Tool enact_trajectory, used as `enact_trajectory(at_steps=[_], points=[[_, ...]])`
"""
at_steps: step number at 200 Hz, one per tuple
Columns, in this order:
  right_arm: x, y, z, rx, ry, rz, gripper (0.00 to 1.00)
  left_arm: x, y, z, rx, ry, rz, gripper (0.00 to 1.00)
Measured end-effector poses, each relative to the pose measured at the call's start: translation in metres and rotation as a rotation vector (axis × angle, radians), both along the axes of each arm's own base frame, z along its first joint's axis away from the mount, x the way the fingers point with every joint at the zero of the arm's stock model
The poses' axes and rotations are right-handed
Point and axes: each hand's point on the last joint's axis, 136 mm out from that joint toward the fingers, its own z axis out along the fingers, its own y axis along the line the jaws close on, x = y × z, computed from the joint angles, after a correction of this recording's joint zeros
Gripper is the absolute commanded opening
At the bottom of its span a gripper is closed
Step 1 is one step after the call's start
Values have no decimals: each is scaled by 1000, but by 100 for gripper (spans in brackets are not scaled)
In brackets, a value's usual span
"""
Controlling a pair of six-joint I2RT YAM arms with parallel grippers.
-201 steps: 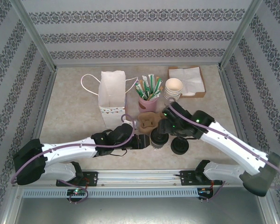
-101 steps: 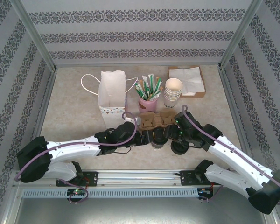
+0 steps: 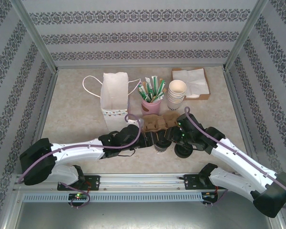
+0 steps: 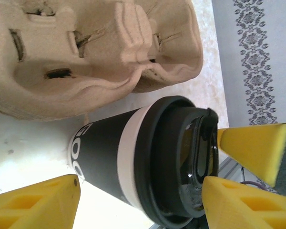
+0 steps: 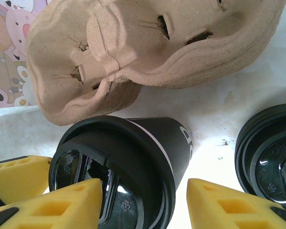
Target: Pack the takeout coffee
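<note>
The takeout coffee (image 3: 158, 144) is a cup with a black wrap, a white band and a black lid, standing near the front between both grippers. My right gripper (image 3: 171, 136) is part open at its lid end. In the right wrist view the cup (image 5: 148, 143) sits between that gripper's (image 5: 144, 186) yellow fingers. My left gripper (image 3: 145, 138) stands open around the cup (image 4: 119, 162). One of its fingers (image 4: 238, 202) is against the lid top and the other is clear of the base. The left gripper (image 4: 142, 188) frames the cup from the left.
A brown cardboard cup carrier (image 3: 158, 123) lies just behind the cup. The white paper bag (image 3: 114, 98) stands at back left. Loose black lids (image 3: 183, 150) lie right of the cup. A stack of cream cups (image 3: 177, 93), a pink holder (image 3: 151, 105) and a napkin tray (image 3: 193, 81) are behind.
My right arm swung down to the cup and its jaws closed part way at the lid end. My left gripper slid right along the cup and widened a little.
</note>
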Motion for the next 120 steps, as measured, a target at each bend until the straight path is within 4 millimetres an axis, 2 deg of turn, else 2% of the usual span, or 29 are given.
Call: enact_trajectory(at_steps=[87,100,120], points=[[-1,2,-4,-3,19,8,53,5,-11,-13,-20,29,-10,61],[-1,3,-5,-3,25,11,53,5,-12,-13,-26,29,-11,56],[-1,5,-8,-7,34,17,53,5,-14,-12,-35,28,-14,54]])
